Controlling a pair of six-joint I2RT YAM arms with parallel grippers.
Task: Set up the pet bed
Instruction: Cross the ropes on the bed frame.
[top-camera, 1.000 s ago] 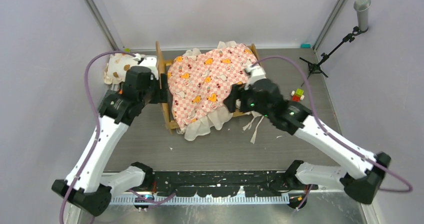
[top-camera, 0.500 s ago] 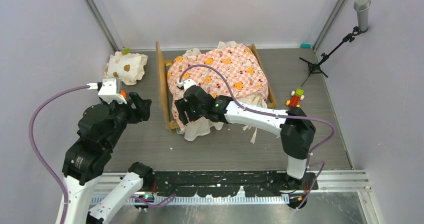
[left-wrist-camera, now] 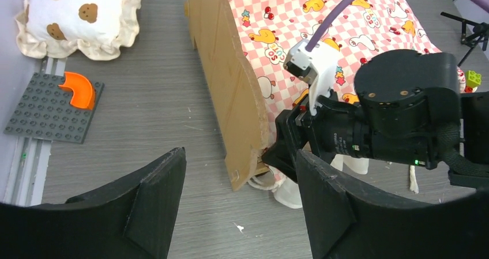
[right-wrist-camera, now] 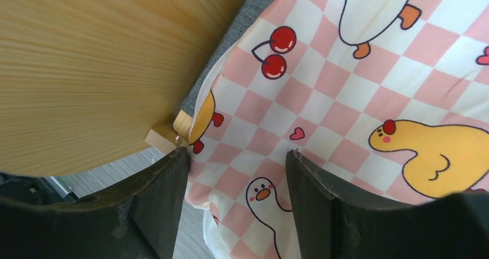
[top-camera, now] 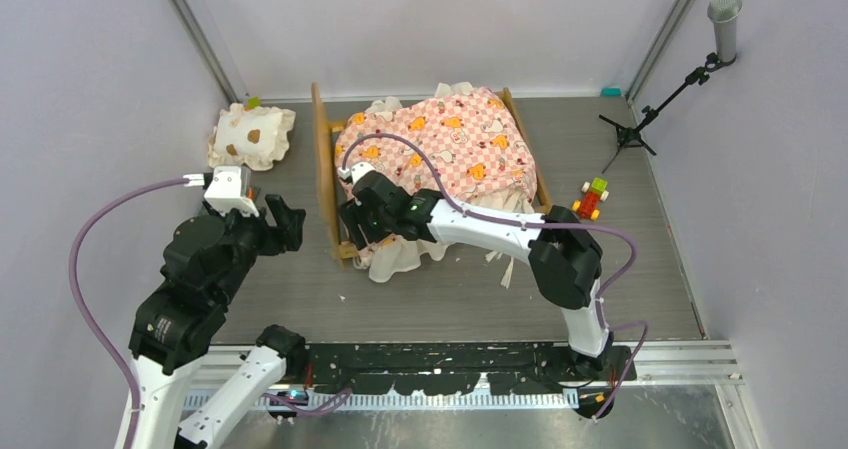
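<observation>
The pet bed (top-camera: 436, 159) stands at mid-table: a light-wood headboard (top-camera: 322, 174) on its left and a pink checkered mattress (top-camera: 455, 149) draped over the frame, with the cream ruffle hanging off the near corner. My right gripper (top-camera: 352, 231) is down at that near-left corner. Its jaws are open, with the mattress fabric (right-wrist-camera: 357, 86) lying between the fingers (right-wrist-camera: 158, 204) and the headboard (right-wrist-camera: 86, 57) just to the left. My left gripper (top-camera: 290, 224) hovers open and empty over the floor left of the headboard (left-wrist-camera: 230, 80).
A cream spotted pillow (top-camera: 252, 136) lies at the back left. Beside it sits a dark baseplate (left-wrist-camera: 40, 117) with an orange piece (left-wrist-camera: 78, 90). A coloured brick toy (top-camera: 592, 197) and a microphone stand (top-camera: 650, 109) are to the right. White ties (top-camera: 510, 254) trail near the bed's front.
The right arm swung from the bed's right side across to its near-left corner. The left arm drew back from the headboard toward the near left.
</observation>
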